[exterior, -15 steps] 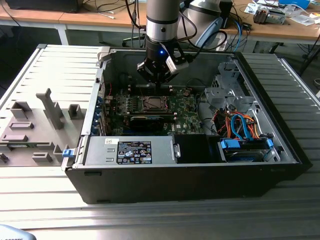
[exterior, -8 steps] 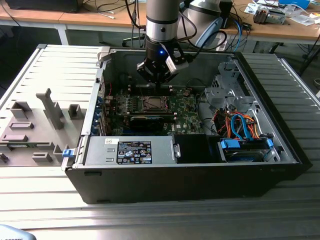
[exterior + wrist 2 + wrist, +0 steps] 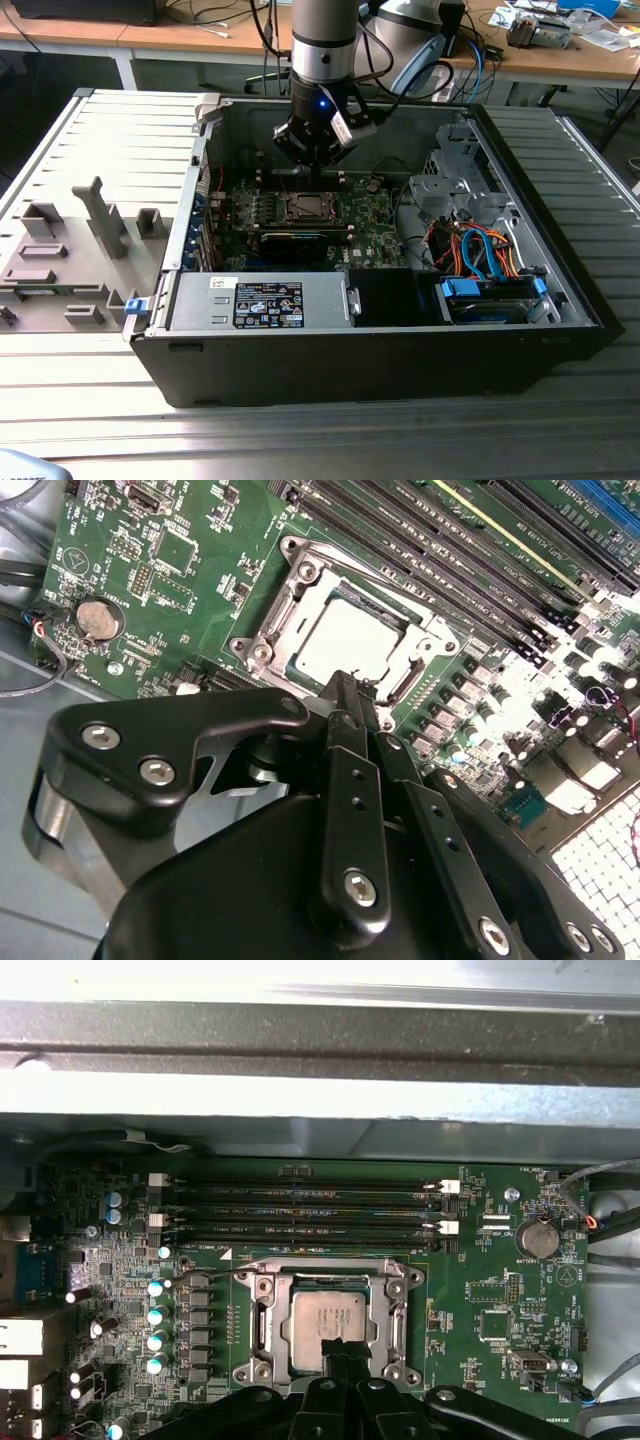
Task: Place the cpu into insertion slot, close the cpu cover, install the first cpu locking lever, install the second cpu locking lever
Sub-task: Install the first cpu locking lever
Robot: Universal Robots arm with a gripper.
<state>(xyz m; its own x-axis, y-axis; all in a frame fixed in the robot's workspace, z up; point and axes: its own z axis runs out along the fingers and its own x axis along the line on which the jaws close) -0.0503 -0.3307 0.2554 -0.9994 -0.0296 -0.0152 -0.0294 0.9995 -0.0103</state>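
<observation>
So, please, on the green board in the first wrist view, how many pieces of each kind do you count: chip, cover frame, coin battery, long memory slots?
Pale silver-grey square cpu: 1
Thin silver metal cpu cover frame: 1
Round silver coin battery: 1
Long black memory slots: 4
Total: 7

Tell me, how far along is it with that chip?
Done: the cpu lies in the slot, with the cover down around it. In hand: the gripper, shut, is at the slot's edge. Left: I cannot tell whether the thin lever is latched.
</observation>
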